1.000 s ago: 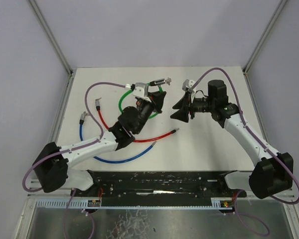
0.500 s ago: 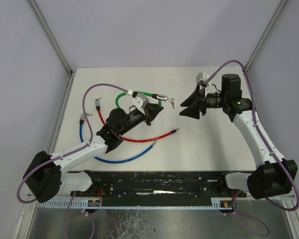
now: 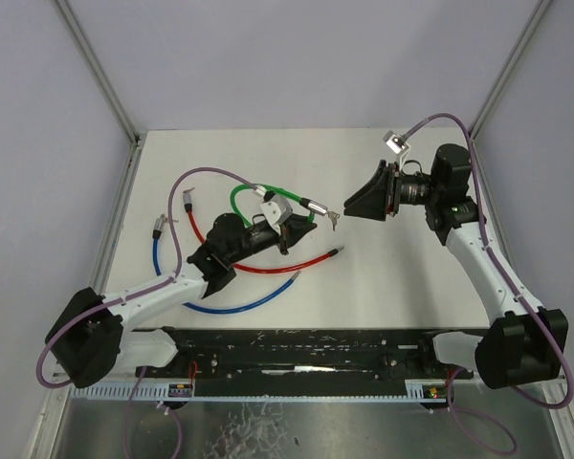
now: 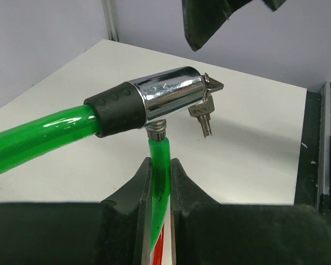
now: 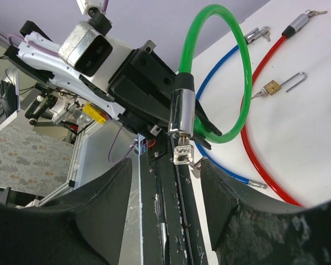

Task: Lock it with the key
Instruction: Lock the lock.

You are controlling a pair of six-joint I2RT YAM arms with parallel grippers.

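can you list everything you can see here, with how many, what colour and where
green cable lock: one, green, lifted off the table in the left gripper
lock barrel: one, chrome with a black collar, on the green cable's end, closed onto its other end
keys: two seen, silver, one in the barrel and one hanging from it
red cable lock: one, red, lying on the table, ends apart
blue cable lock: one, blue, on the table near the left arm, ends apart
padlock: one, brass, shackle open, on the table beside the red cable
table: one, white
left gripper: one, black, jaws shut on the green cable
right gripper: one, black, jaws open, facing the barrel, holding nothing
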